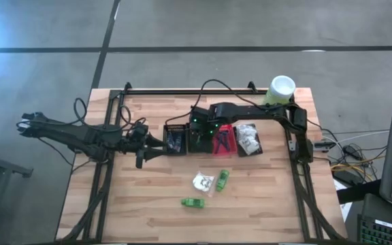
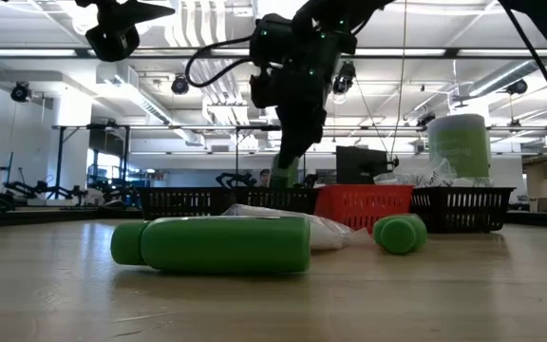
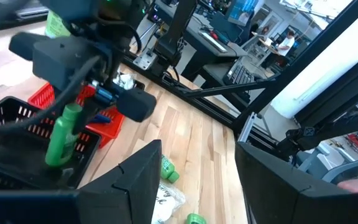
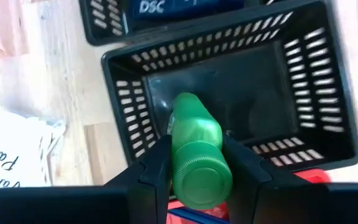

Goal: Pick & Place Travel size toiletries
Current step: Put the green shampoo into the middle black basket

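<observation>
A green bottle (image 4: 194, 152) hangs pinched in the right gripper (image 4: 194, 163) above a black basket (image 4: 278, 74).

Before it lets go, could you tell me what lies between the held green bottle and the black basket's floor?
Nothing: the right wrist view shows the green bottle in the right gripper above the black basket's bare floor.

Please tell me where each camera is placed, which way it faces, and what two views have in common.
High: overhead, facing down; both arms over the table.
Low: table height, facing level; right gripper above.
Left wrist: on the left arm, facing the right arm; own fingers open.
Right wrist: facing down into a black basket; holds the green bottle, which the left wrist view shares.
</observation>
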